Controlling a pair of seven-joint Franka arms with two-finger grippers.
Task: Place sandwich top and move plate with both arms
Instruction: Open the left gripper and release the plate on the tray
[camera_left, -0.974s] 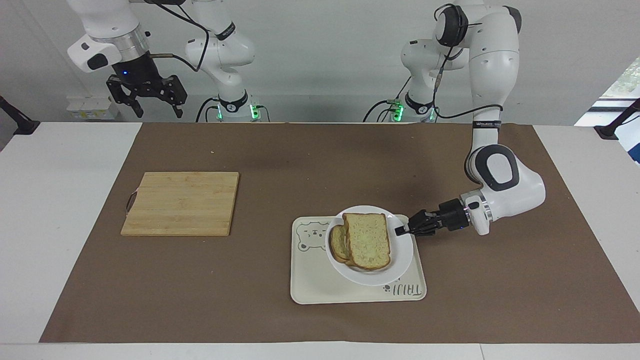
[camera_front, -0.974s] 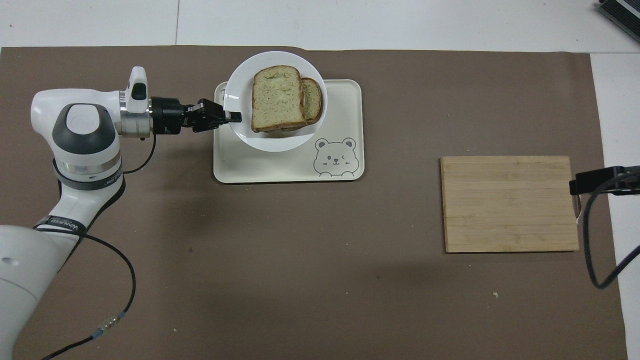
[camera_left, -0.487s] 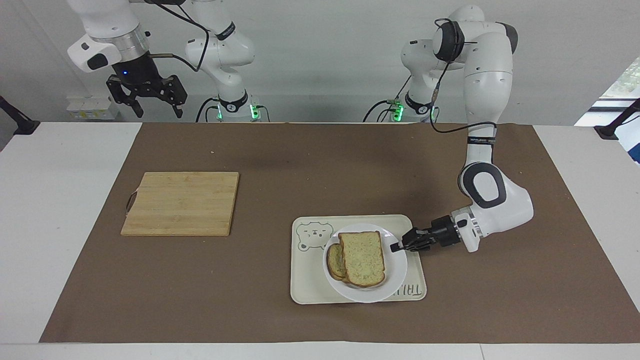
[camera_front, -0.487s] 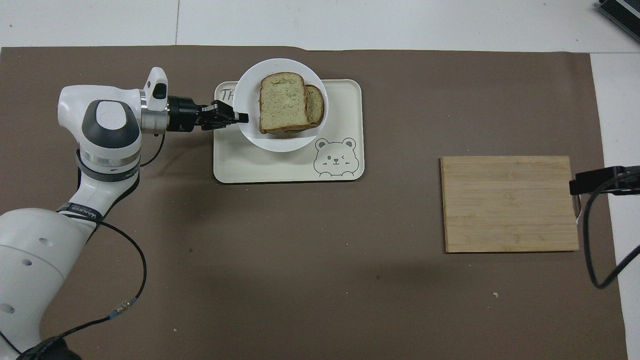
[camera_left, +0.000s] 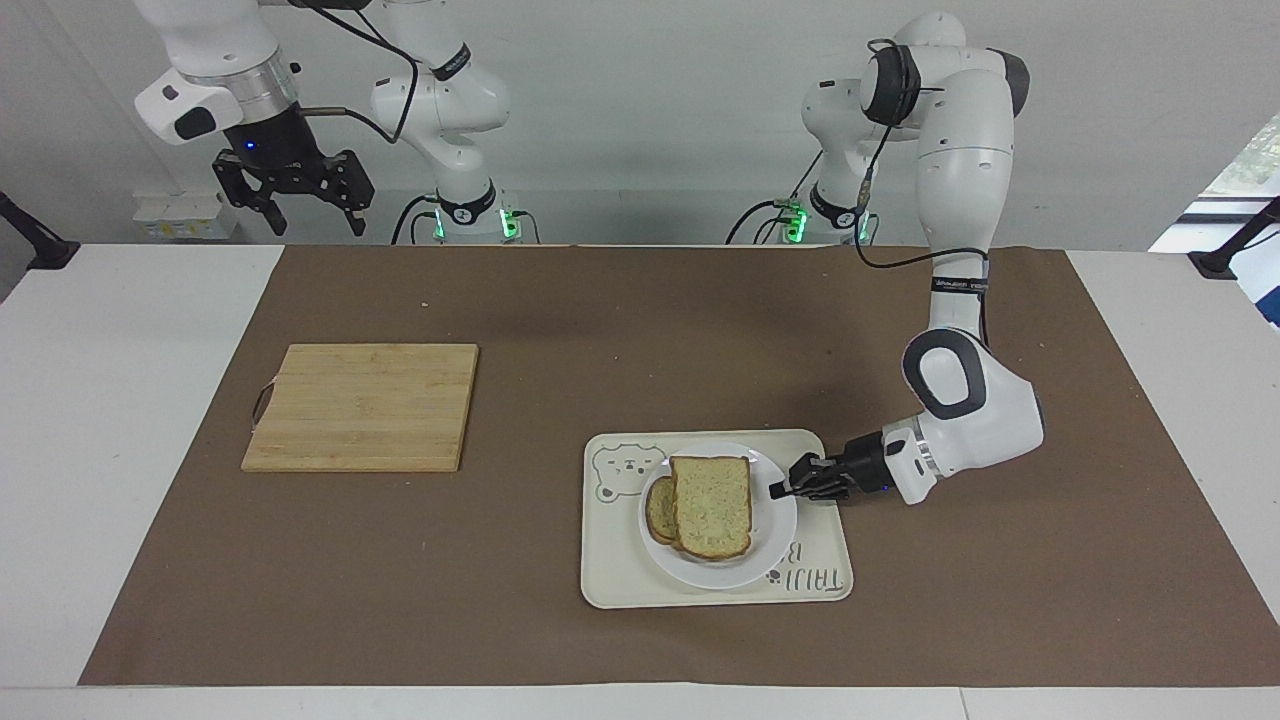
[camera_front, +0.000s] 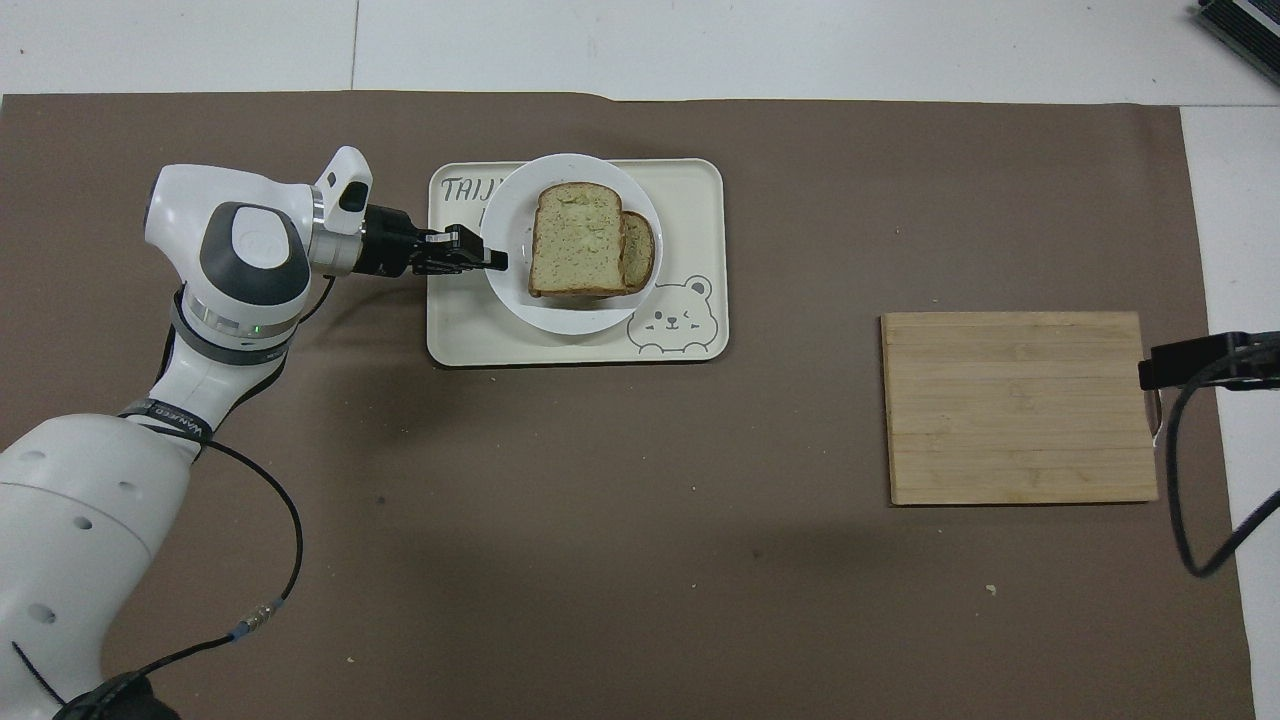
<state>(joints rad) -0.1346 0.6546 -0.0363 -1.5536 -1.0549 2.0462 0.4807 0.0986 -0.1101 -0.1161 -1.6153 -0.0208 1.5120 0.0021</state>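
The pale speckled bread slice (camera_left: 711, 503) is lying atop the sandwich; the left pincer (camera_left: 779, 489) is gripping the round white plate (camera_left: 775, 530) on the cream tray (camera_left: 820, 590); the right pincer (camera_left: 312, 218), wide, is waiting aloft.

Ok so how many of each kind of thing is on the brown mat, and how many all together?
Bread slices: 2, the sandwich top and another slice peeking out under it
Plates: 1, the plate
Trays: 1, the cream bear tray
Cutting boards: 1, the wooden cutting board
Total: 5
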